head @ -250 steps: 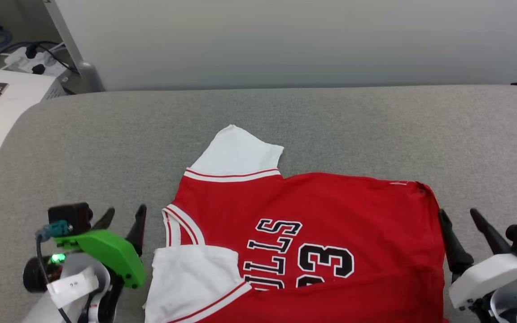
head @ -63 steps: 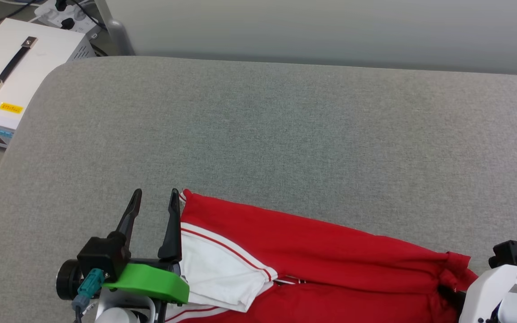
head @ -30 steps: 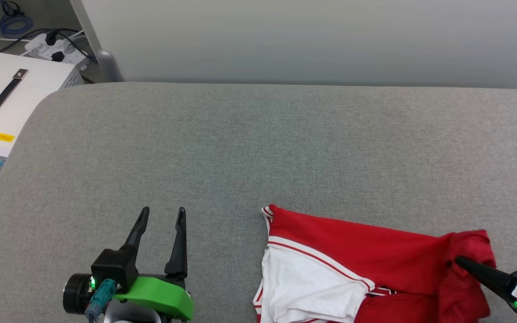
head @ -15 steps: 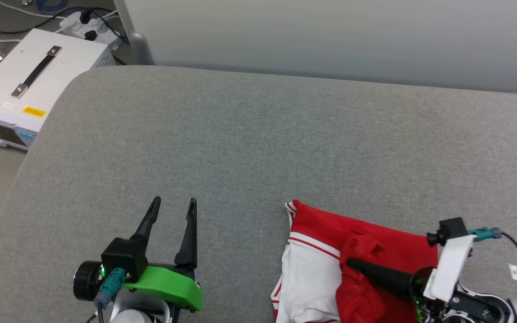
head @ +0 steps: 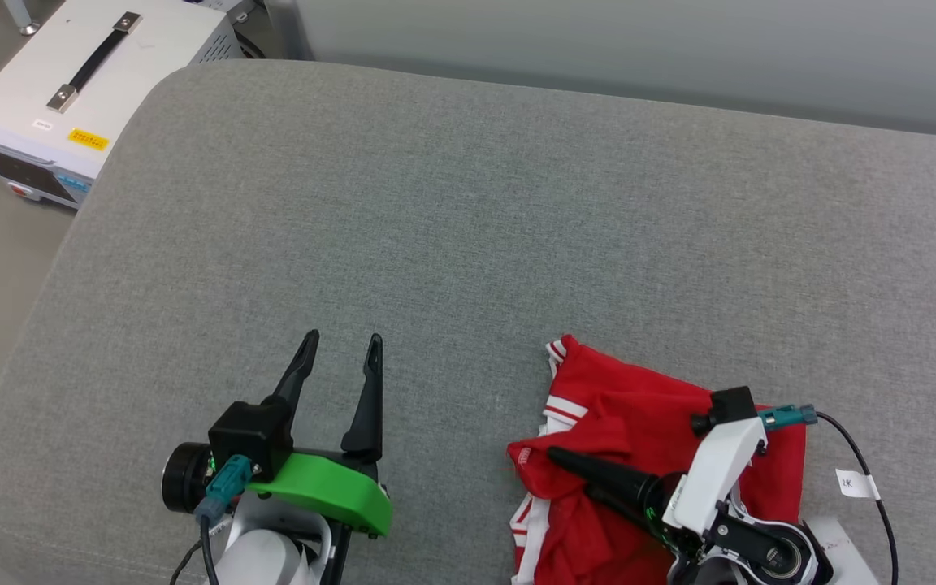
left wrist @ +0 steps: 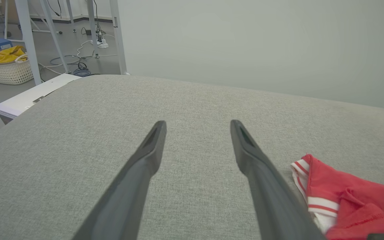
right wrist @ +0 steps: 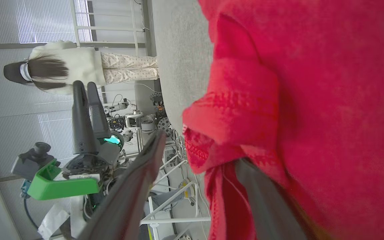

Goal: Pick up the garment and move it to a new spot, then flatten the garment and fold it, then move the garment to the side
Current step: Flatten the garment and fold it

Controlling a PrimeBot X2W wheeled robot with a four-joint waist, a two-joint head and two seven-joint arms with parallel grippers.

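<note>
The garment (head: 639, 414) lies bunched in a red heap with striped white trim at the near right of the grey padded surface (head: 476, 203). My right gripper (head: 572, 473) lies across it, fingers pointing left. In the right wrist view the right gripper (right wrist: 200, 148) is open: its fingers stand apart, and a fold of the garment (right wrist: 312, 83) drapes over one finger. My left gripper (head: 341, 341) is open and empty, a short way left of the heap. The left wrist view shows the left gripper (left wrist: 197, 125) over bare padding, with the garment (left wrist: 345, 196) at lower right.
A white box with a black handle (head: 70, 81) stands on the floor past the surface's far left corner. A pale wall runs behind. A person in a white top (right wrist: 65, 65) stands beyond the surface. A basket (left wrist: 7, 68) and cables lie on the floor.
My right gripper carried the garment's right end leftward over the rest, bunching it, and its fingers have now parted. The head camera shifted. The left gripper stayed open.
</note>
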